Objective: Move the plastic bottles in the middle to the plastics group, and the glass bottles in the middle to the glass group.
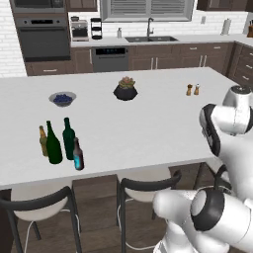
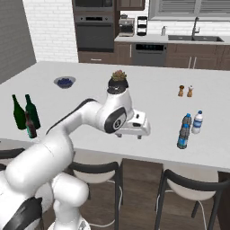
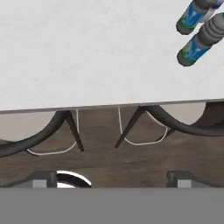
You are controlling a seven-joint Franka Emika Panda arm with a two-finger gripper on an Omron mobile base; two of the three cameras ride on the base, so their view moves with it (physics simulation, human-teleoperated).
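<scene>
My gripper [image 2: 131, 134] hangs open and empty over the counter's front edge; its fingertips [image 3: 43, 178] stand wide apart in the hand view. Right of it stand three small plastic water bottles with blue labels: a dark one [image 2: 183, 135], one behind it [image 2: 186, 119] and a clearer one [image 2: 196, 122]. Two of them [image 3: 199, 43] [image 3: 192, 15] lie at the hand view's top right. At the counter's left end, the stubby amber bottle [image 1: 43, 141], two tall green wine bottles [image 1: 53, 146] [image 1: 68, 133] and the short dark bottle with a light blue label [image 1: 78, 155] stand close together.
A bowl of blueberries [image 1: 63, 99], a potted plant [image 1: 125, 89] and two small shakers [image 1: 192, 90] sit farther back on the white counter [image 1: 148, 128]. Black-backed stools [image 2: 92, 173] stand under the front edge.
</scene>
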